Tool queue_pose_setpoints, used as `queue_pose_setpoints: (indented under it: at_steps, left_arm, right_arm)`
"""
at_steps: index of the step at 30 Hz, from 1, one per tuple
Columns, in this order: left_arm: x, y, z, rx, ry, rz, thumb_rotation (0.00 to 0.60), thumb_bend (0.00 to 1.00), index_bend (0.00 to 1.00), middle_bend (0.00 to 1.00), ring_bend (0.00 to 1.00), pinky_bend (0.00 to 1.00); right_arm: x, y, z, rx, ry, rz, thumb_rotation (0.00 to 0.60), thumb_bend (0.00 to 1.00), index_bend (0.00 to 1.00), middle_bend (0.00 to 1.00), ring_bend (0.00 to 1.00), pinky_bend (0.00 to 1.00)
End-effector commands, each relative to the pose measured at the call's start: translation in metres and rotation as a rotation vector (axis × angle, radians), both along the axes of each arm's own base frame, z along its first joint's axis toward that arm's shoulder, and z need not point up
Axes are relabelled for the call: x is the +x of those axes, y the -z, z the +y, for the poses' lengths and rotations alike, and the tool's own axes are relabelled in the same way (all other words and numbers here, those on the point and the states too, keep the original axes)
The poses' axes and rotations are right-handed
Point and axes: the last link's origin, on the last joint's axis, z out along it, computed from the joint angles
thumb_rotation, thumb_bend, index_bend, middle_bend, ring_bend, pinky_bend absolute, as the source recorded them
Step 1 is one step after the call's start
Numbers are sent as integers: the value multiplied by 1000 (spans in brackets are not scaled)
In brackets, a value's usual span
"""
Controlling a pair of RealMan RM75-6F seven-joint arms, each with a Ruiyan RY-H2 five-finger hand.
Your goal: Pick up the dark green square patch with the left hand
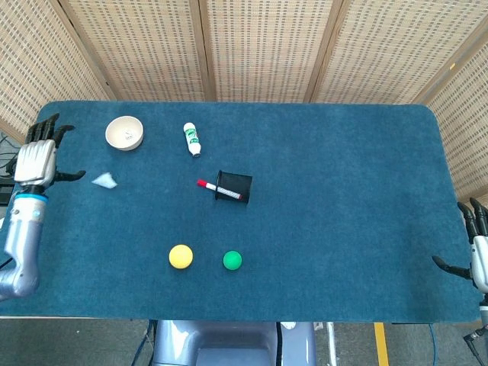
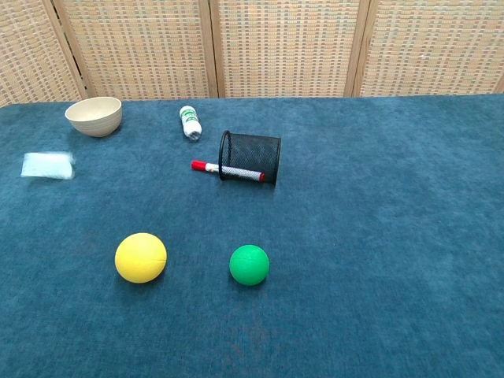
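Observation:
The square patch shows as a pale, blurred shape over the blue cloth at the left, also blurred in the chest view. Its dark green face is not visible. Whether it lies on the cloth or is in the air I cannot tell. My left hand is raised at the table's left edge, left of the patch and apart from it, fingers spread and holding nothing. My right hand hangs beyond the table's right front corner, fingers apart and empty. Neither hand shows in the chest view.
A cream bowl stands behind the patch. A white bottle lies further right. A black mesh cup lies on its side with a red marker sticking out. A yellow ball and a green ball sit near the front.

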Motion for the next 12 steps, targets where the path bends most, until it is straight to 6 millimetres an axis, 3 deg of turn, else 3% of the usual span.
queue_pose_setpoints:
  at_steps: [1,7,12]
  left_arm:
    - [-15,-21,-53,14,10,-8,600,0,0,0,0,0]
    - [-30,-31,-120,10,8,-12,600,0,0,0,0,0]
    - [-38,-31,-160,2,-19,-9,600,0,0,0,0,0]
  right_arm:
    - [0,0,1,-1,-3,-1,600,2,0,0,0,0]
    - [2,-1,2,-6,-13,0,600,2,0,0,0,0]
    - [4,-3,4,-20,-26,4,600,2,0,0,0,0]
